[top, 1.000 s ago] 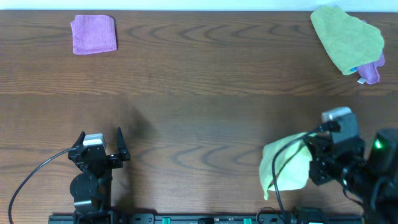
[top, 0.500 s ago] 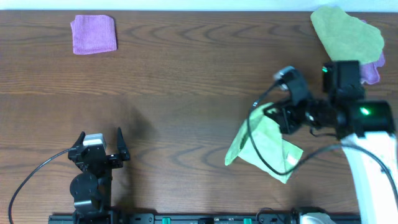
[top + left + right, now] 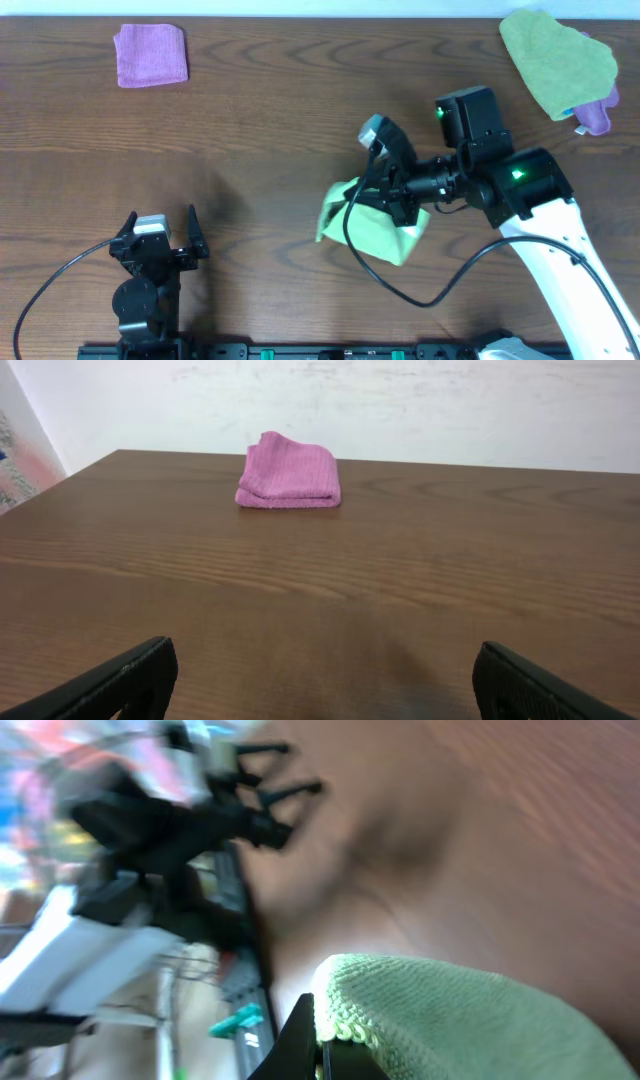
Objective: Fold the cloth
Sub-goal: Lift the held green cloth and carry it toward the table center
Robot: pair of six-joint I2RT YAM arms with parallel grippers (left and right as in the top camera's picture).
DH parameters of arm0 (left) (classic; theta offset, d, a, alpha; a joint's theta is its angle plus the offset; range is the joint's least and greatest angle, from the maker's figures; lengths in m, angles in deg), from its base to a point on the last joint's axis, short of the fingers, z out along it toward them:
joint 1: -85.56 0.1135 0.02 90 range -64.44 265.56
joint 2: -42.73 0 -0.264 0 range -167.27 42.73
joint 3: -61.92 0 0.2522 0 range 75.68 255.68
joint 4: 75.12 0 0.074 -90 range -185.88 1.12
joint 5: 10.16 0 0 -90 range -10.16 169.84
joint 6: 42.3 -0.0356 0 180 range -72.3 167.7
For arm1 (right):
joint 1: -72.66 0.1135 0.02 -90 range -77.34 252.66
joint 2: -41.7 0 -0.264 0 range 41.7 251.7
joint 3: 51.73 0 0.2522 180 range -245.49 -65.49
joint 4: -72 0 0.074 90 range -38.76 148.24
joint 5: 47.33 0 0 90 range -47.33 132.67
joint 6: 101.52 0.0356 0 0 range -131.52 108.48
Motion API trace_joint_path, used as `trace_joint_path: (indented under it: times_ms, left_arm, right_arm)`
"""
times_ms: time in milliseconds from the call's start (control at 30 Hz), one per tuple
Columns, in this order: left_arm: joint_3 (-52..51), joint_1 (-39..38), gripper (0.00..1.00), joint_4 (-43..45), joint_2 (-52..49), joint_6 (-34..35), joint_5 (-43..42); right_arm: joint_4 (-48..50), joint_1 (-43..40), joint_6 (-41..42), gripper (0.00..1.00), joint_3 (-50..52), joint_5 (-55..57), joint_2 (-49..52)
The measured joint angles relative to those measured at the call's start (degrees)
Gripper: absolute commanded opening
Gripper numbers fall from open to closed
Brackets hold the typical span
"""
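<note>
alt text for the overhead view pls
The right hand grips a bunched light green cloth near the middle of a wooden table. The left hand sits open at the front; a folded pink cloth lies back left.

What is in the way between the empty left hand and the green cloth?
Nothing visible. Only table lies between the left hand and the green cloth, which the right hand holds. The pink cloth sits far off in the back corner.

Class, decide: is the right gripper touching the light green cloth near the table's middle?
Touching. The right wrist view shows the green cloth pressed against a finger of the right gripper.
</note>
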Motion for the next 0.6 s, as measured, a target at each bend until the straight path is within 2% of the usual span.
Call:
trace_joint_path:
  times_ms: [367,467,600]
  left_arm:
    - [0.00,0.00,0.95,0.00,0.00,0.00,0.00]
    - [0.00,0.00,0.95,0.00,0.00,0.00,0.00]
    - [0.00,0.00,0.96,0.00,0.00,0.00,0.00]
  right_arm:
    - [3.89,0.35,-0.04,0.01,-6.25,-17.35,0.00]
    - [3.08,0.35,-0.04,0.01,-6.71,-15.23,-0.02]
    - [0.11,0.35,-0.02,0.01,-6.78,-3.72,0.07]
